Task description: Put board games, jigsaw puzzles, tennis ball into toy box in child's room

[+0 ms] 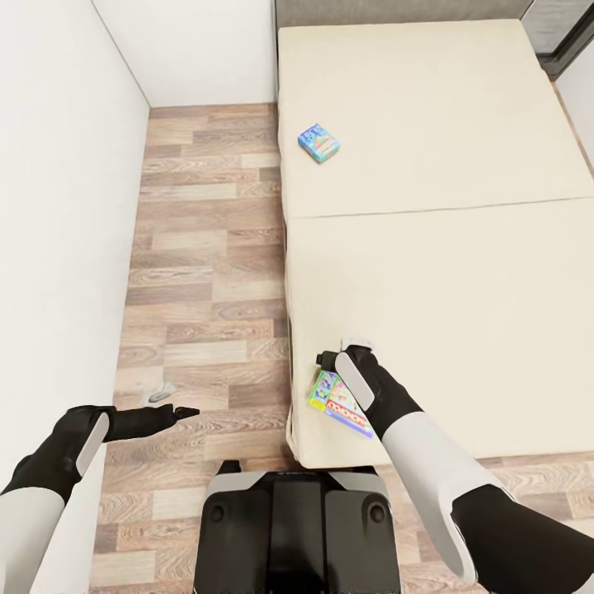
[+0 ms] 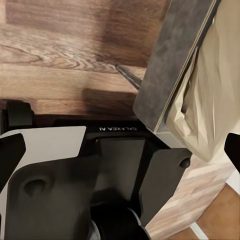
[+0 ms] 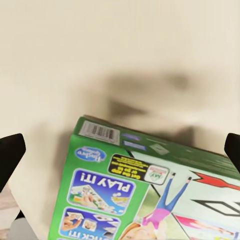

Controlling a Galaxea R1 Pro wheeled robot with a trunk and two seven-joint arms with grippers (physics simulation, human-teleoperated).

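A white and green board game (image 1: 337,403) with a red banner lies flat at the near left corner of the bed (image 1: 445,272). My right gripper (image 1: 341,351) hovers just over its far end, open, with nothing between the fingers. In the right wrist view the game box (image 3: 145,190) lies below the spread fingertips (image 3: 11,150) on the beige mattress. A small blue board game (image 1: 318,143) rests farther up the bed near its left edge. My left gripper (image 1: 169,406) hangs open over the wood floor, left of the bed.
A white wall (image 1: 58,206) runs close along the left, leaving a strip of wood-plank floor (image 1: 206,272) between it and the bed. My own dark base (image 1: 297,520) sits at the bed's near corner; the left wrist view shows the base (image 2: 115,165) and the grey bed frame (image 2: 175,65).
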